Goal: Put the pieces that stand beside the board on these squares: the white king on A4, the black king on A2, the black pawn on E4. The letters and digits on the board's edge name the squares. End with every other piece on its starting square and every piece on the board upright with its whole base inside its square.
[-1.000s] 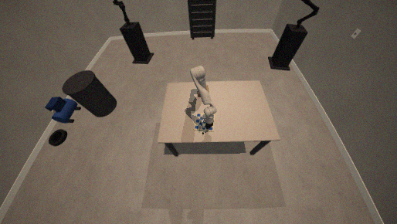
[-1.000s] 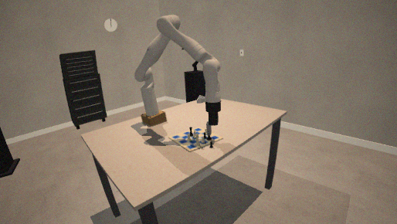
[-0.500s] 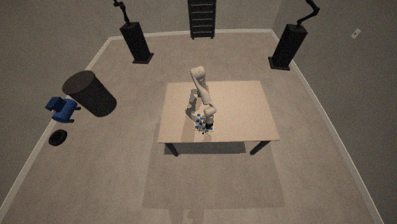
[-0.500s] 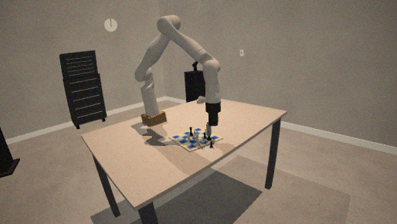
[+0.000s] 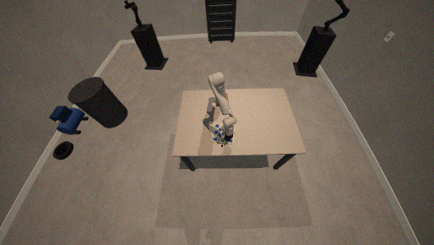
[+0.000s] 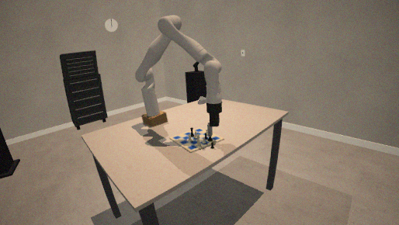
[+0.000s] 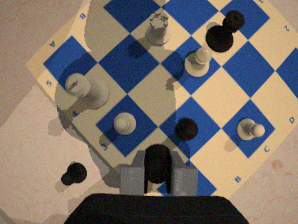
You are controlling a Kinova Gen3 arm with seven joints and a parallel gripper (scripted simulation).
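In the top view, the white arm (image 5: 222, 98) (image 6: 188, 42) reached across the wooden table (image 5: 266, 122) (image 6: 116, 155), and its gripper (image 5: 228, 138) (image 6: 209, 131) (image 7: 157, 165) was low over the blue-and-cream chessboard (image 5: 214, 140) (image 6: 179, 143) (image 7: 145, 106). The black pawn (image 5: 222, 145) (image 6: 212, 145) (image 7: 76, 173) showed as a small dark spot just outside the board's edge.

In the exterior view, the gripper pointed straight down among the chessmen. The pawn stood upright on the table beside the board, while a tall black piece (image 6: 192, 132) (image 7: 220, 38) stood farther back on the squares. The fingers were too small there to judge their grip.

In the wrist view, both fingers were clamped on the black king (image 7: 158, 162), one against each side, over A2. Whether its base touched the board could not be told. The white king (image 7: 95, 95) stood on A4, next to the white pawn (image 7: 125, 123) on A3. A dark piece (image 7: 187, 129) occupied B2, the white rook (image 7: 159, 31) C4, a round-headed white piece (image 7: 197, 63) C3, another white pawn (image 7: 246, 129) C1 and the tall black piece D3. The black pawn was off the board, near its A-file edge.

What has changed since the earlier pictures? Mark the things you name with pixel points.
No clear movement: the arm (image 5: 223, 95) (image 6: 187, 40) looks the same. The pincer (image 5: 228, 138) (image 6: 209, 134) (image 7: 157, 165) is shut on the black king (image 6: 209, 138) (image 7: 158, 159); earlier views are too small to show when it closed. The black pawn (image 5: 222, 145) (image 6: 212, 145) (image 7: 76, 172) stayed beside the board (image 5: 213, 141) (image 6: 190, 150) (image 7: 42, 57).
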